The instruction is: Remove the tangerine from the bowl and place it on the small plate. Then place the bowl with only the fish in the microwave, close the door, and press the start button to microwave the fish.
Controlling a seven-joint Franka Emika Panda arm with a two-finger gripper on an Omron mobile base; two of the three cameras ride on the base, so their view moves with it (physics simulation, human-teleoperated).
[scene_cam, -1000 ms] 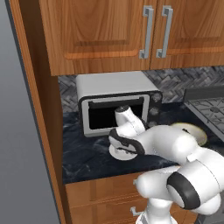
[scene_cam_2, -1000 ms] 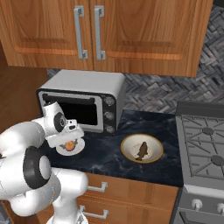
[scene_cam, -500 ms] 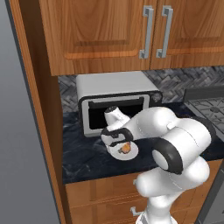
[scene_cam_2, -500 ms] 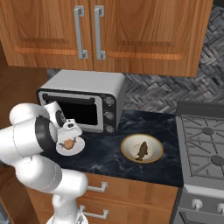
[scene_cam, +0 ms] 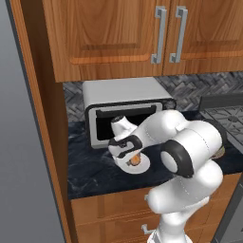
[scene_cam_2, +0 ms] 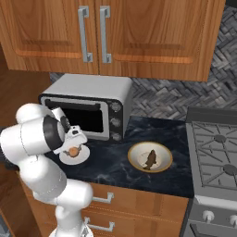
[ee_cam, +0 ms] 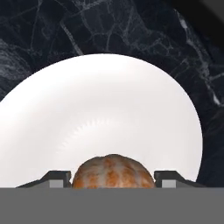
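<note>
While the gripper hangs low over the small plate, fingers pinch the tangerine betw. them, just above the white surface; further right on the counter sits the bowl w/ the fish

One small round orange tangerine is in sight, and one flat white round plate. There is one shallow cream-tan bowl with a yellowish rim, holding one slim dark-brown fish. One silver box-shaped oven with round knobs stands on the one dark marbled counter. Two wooden cabinet doors hang above, with two grey bar handles. One stove shows two burners.
</note>
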